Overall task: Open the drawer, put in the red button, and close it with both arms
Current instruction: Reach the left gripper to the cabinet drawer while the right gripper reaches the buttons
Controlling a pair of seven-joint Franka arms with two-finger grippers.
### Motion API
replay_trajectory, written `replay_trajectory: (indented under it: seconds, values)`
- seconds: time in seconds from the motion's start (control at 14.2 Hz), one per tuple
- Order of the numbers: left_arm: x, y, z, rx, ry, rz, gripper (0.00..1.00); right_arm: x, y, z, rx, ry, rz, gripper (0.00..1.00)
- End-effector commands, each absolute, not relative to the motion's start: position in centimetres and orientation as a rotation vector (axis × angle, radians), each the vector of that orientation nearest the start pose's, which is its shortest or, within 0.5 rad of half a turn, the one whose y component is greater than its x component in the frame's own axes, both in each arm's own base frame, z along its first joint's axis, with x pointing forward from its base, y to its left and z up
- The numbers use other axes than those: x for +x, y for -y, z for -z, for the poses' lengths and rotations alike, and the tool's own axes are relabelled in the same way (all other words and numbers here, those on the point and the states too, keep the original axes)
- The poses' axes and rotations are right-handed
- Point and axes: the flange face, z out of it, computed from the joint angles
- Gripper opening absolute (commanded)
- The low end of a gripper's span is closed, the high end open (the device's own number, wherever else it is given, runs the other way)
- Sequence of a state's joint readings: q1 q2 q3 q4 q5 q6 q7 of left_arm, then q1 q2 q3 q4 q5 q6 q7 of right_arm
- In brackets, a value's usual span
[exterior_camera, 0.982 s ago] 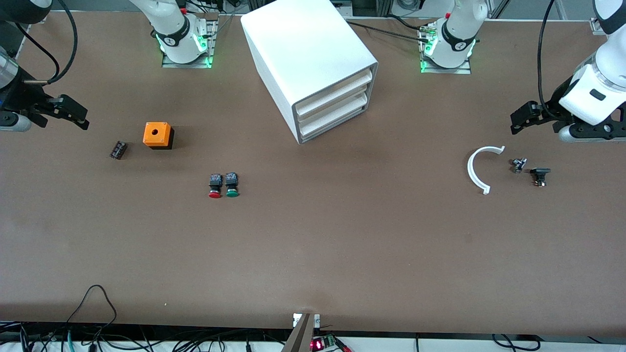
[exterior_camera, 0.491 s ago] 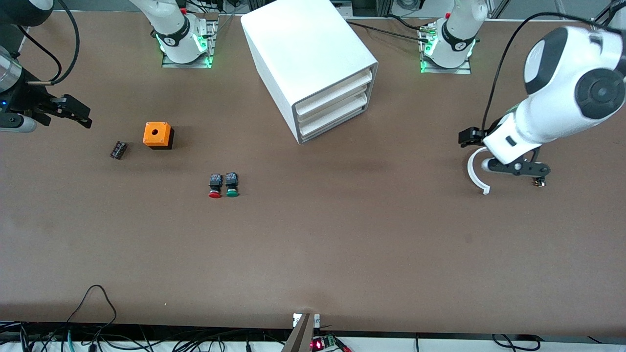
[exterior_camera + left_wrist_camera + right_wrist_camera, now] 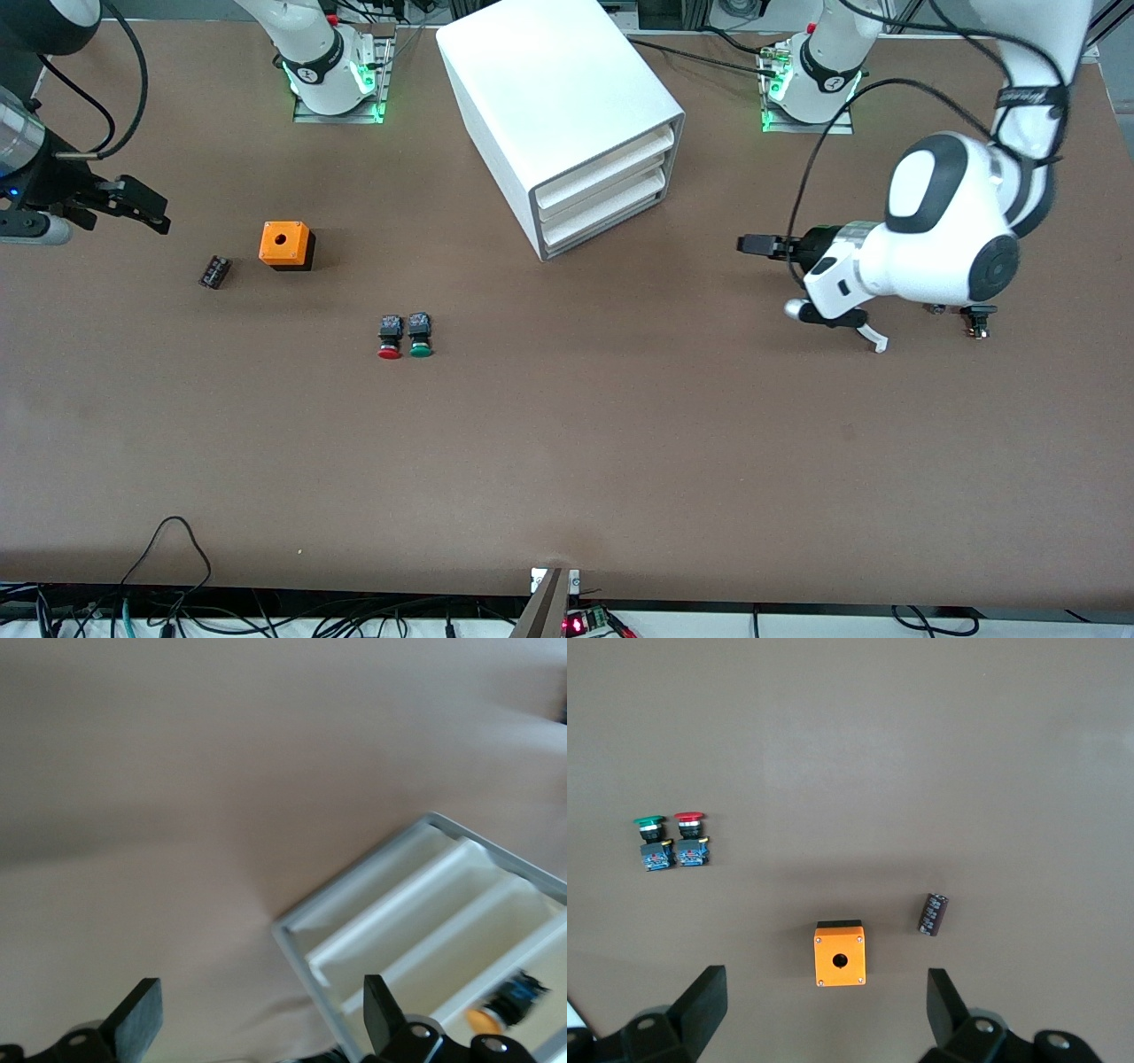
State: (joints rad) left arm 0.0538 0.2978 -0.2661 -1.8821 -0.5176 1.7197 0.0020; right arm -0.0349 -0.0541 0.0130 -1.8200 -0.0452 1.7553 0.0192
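The drawer is shut and needs pulling out first.
The bottom drawer (image 3: 604, 223) sits closed in the white cabinet (image 3: 558, 89). The left gripper (image 3: 753, 245), fingers wide and empty, should come in low and level. The red button (image 3: 388, 338) lies beside the green button (image 3: 420, 336). The right gripper (image 3: 142, 206) waits, spread and empty.

Table (image 3: 620, 443) with cabinet (image 3: 558, 106), buttons

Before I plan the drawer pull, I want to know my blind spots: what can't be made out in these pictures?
- Front view: the white curved piece is mostly hidden under the left arm; one end shows.
- Front view: the drawer is shut, so its inside is hidden.
- Left wrist view: a blurred orange and dark thing by the cabinet cannot be identified.
- Front view: the edge cuts off the arm above the right hand.
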Motion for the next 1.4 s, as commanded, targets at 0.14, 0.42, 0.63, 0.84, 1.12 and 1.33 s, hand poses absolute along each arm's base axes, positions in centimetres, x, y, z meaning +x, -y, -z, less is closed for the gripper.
replay_trajectory:
  seconds: [0.14,0.42,0.63,0.84,1.12,1.33]
  values:
    - [50.3,20.4,-27.7,2.248,0.15,0.714,1.0,56.0,1.4,-53.0,-3.164,-0.021,-0.076,1.0]
    - [45.2,26.3,-24.6,2.209,0.17,0.73,0.99,57.4,-1.3,-50.1,-3.139,0.041,-0.123,1.0]
    - [43.8,27.8,-23.9,2.196,0.133,0.72,0.98,58.7,-5.7,-46.2,-3.129,0.135,-0.171,1.0]
    - [42.4,29.2,-23.6,2.183,0.158,0.747,0.9,60.4,-8.5,-41.4,-3.101,0.174,-0.159,1.0]
    - [40.4,30.7,-23.1,2.174,0.162,0.775,0.86,61.7,-12.1,-35.5,-3.105,0.107,-0.142,1.0]
    - [40.1,30.7,-22.8,2.177,0.16,0.783,0.7,62.3,-14.0,-31.5,-3.094,0.142,-0.128,1.0]
